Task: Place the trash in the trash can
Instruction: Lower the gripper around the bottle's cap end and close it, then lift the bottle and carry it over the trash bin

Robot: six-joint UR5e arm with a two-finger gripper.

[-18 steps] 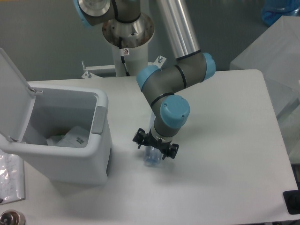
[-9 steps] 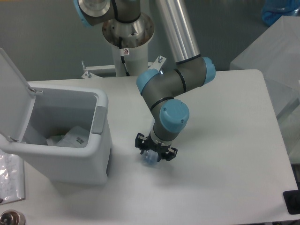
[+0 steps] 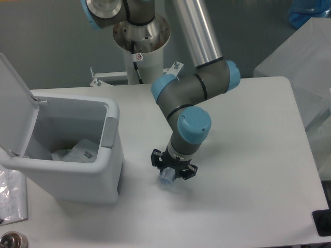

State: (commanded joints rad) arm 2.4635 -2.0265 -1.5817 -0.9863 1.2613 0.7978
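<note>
- The big boxy white plastic trash can (image 3: 72, 173) stands at the table's left side with its hinged lid (image 3: 13, 106) flipped up and back, so the mouth is open (a crumpled clear plastic wrapper (image 3: 77, 151) already lies at the bottom).
- The grey-and-blue robot arm (image 3: 194, 95) reaches down to the right of the can, well apart from its wall.
- Its black two-finger gripper (image 3: 172, 166) points straight down at the white table (image 3: 248, 170), low over it.
- A slim clear plastic bottle (image 3: 167, 177) pokes out from beneath the gripper, only its near end showing; it seems to lie flat with its long axis running towards me.
- The jaws straddle the bottle, but I can't tell whether they have pinched it.
- From the bottle, the can's open mouth lies to the left and higher, so I'd judge it must be lifted above the rim before moving left.
</note>
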